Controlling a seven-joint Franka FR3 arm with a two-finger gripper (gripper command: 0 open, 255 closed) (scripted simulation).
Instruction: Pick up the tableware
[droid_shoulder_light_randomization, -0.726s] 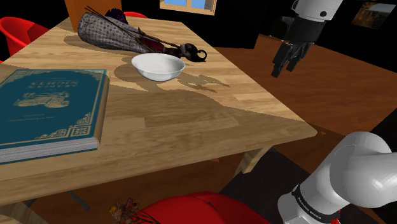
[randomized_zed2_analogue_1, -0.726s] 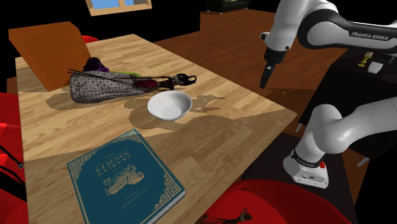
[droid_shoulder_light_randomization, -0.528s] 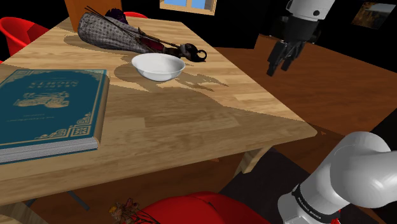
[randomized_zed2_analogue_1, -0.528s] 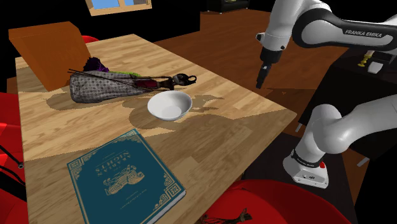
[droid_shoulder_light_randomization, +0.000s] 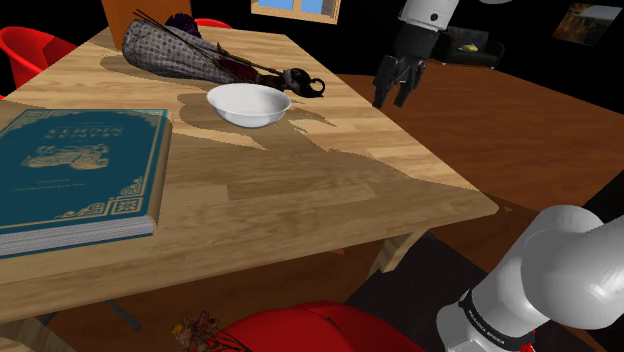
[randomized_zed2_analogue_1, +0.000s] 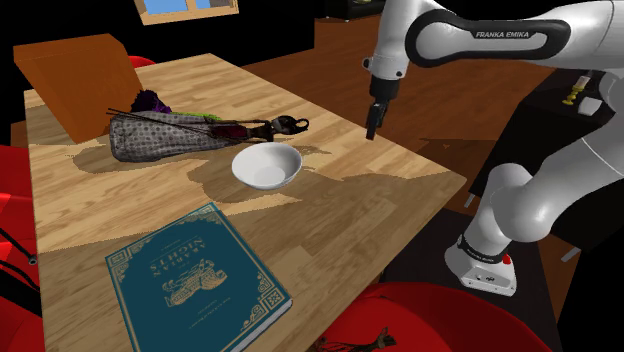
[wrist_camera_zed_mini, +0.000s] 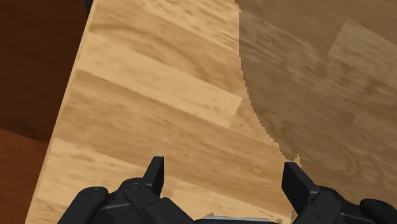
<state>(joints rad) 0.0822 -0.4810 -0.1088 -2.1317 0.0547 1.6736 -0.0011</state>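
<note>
Item 1, my end effector: black, 2 fingers spread apart, released, nothing between them. It hangs above the counter just inside the edge on the shoulder view's right, pointing down. In the wrist view bare planks lie under the fingers, with the counter's edge and the brown floor to the side.

Item 2, bowl: 1, white, round, upright. It sits on the counter's near half, nearer that same edge than the opposite edge, apart from my end effector.

Item 3, bag: grey, patterned, lying on its side near the far edge, with thin sticks and dark parts poking out toward the bowl. Its dark tip lies just beside the bowl's rim.

Item 4, book: teal cover with pale ornament, lying flat and closed at the near corner on the shoulder view's left, well apart from the bowl.

Item 5, box: orange-brown, at the far corner behind the bag.

Item 6, chair: red, at the near edge.
</note>
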